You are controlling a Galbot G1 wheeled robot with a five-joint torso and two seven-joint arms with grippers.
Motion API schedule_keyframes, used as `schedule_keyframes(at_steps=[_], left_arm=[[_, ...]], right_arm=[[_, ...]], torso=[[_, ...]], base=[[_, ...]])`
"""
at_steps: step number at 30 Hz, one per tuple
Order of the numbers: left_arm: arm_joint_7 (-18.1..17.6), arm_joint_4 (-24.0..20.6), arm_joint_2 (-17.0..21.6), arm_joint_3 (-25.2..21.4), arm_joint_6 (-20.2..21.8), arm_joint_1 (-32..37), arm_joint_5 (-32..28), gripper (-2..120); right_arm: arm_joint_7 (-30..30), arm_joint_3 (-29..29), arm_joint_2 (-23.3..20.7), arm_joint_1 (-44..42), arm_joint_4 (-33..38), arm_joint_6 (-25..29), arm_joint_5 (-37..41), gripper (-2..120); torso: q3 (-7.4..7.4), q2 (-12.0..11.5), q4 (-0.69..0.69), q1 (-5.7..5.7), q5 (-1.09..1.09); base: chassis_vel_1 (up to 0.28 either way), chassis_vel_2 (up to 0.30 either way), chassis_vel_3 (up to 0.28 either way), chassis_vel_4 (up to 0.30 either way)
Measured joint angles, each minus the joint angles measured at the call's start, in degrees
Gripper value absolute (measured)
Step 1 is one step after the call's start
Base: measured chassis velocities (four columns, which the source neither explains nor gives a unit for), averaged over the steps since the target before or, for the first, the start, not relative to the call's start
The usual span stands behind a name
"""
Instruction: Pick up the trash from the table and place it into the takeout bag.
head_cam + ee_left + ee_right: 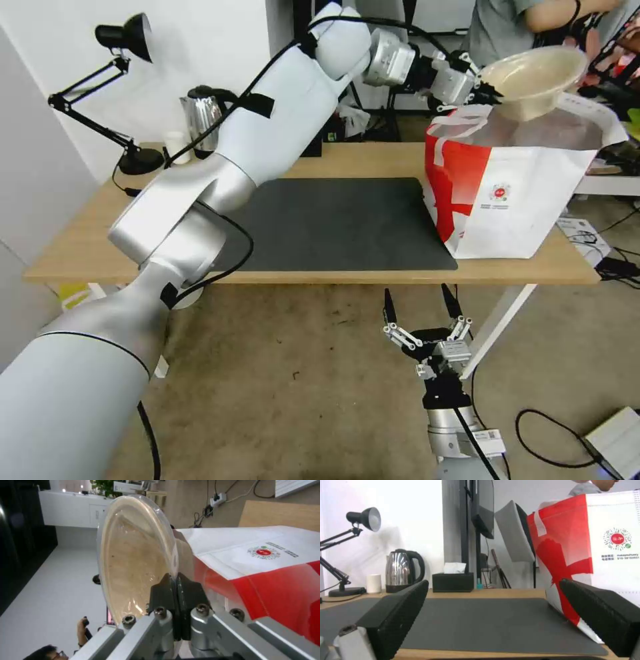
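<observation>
Left jaws (485, 91): pressed together on the rim of the beige clear-lidded bowl (537, 79), my arm stretched across to the far right
Bowl: round, smooth, glossy lid, tilted, held in the air above the open mouth of the takeout bag (513, 200)
Takeout bag: boxy, white with a red side panel and small red logo, silvery inside, white handles; upright at the right end of the table (80, 240), its near corner on the mat
Right jaws (422, 308): spread wide, empty, hanging low before the table's near edge
Table: pale wood, long, with a flat dark grey mat (333, 223)
Far left: black desk lamp (110, 93), steel kettle (203, 117), small white cup (177, 145)
Far edge: black tissue box (453, 582)
</observation>
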Motion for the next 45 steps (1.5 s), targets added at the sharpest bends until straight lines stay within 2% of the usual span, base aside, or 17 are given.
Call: schedule_keyframes(at_steps=[15,18,20,24,25,27,29,31,32,36,37,41,45], left_arm=[[0.0,0.8,0.1,-0.3,-1.0,0.6,2.1,0],[0.0,0.9,0.1,-0.3,-1.1,0.7,2.2,15],[0.0,1.0,0.1,-0.3,-1.1,0.7,2.2,19],[0.0,1.1,0.2,-0.5,-1.2,0.5,2.5,37],[0.0,1.1,0.2,-0.5,-1.2,0.5,2.5,37],[0.0,1.1,0.2,-0.7,-1.3,0.3,2.6,52],[0.0,1.1,0.2,-0.8,-1.4,0.2,2.6,55],[0.0,1.0,0.2,-0.8,-1.4,0.1,2.6,66],[0.0,1.0,0.2,-0.8,-1.4,0.1,2.6,66],[0.0,0.8,0.2,-0.8,-1.5,0.0,2.4,84],[0.0,0.8,0.2,-0.8,-1.5,0.0,2.4,84],[0.1,0.4,1.8,-1.3,-1.8,-1.3,2.0,99],[0.2,-1.0,4.8,-1.3,-1.8,-2.2,0.2,100]], right_arm=[[0.0,0.0,0.0,0.0,0.0,0.0,0.0,100],[0.0,0.0,0.0,0.0,0.0,0.0,0.0,100],[0.0,0.0,0.0,0.0,0.0,0.0,0.0,100],[0.0,0.0,0.0,0.0,0.0,0.0,0.0,100],[0.0,0.0,0.0,0.0,0.0,0.0,0.0,100],[0.0,0.0,0.0,0.0,0.0,0.0,0.0,100],[0.0,0.0,0.0,0.0,0.0,0.0,0.0,100],[0.0,0.0,0.0,0.0,0.0,0.0,0.0,100],[0.0,0.0,0.0,0.0,0.0,0.0,0.0,100],[0.0,0.0,0.0,0.0,0.0,0.0,0.0,100],[0.0,0.0,0.0,0.0,0.0,0.0,0.0,100],[0.0,0.0,0.0,0.0,0.0,0.0,0.0,100],[0.0,0.0,0.0,0.0,0.0,0.0,0.0,100]], torso=[[0.00,0.0,0.00,0.00,0.00],[0.00,0.0,-0.01,0.00,0.00],[0.00,0.0,-0.01,0.00,0.00],[0.00,0.0,0.00,0.00,0.00],[0.00,0.0,0.00,0.00,0.00],[0.00,0.0,-0.01,0.00,0.00],[0.00,0.0,-0.01,0.00,0.00],[0.00,0.0,0.00,0.00,0.00],[0.00,0.0,0.00,0.00,0.00],[0.00,0.0,0.00,0.00,0.00],[0.00,0.0,0.00,0.00,0.00],[0.00,0.0,0.00,0.00,0.00],[0.00,0.0,0.00,0.00,-0.01]], base=[[0.000,0.000,0.000,0.000],[0.000,0.000,0.000,0.000],[0.000,0.000,0.000,0.000],[0.000,0.000,0.000,0.000],[0.000,0.000,0.000,0.000],[0.000,0.000,0.000,0.000],[0.000,0.000,0.000,0.000],[0.000,0.000,0.000,0.000],[0.000,0.000,0.000,0.000],[0.000,0.000,0.000,0.000],[0.000,0.000,0.000,0.000],[0.000,0.000,0.000,0.000],[0.000,0.000,0.000,0.000]])
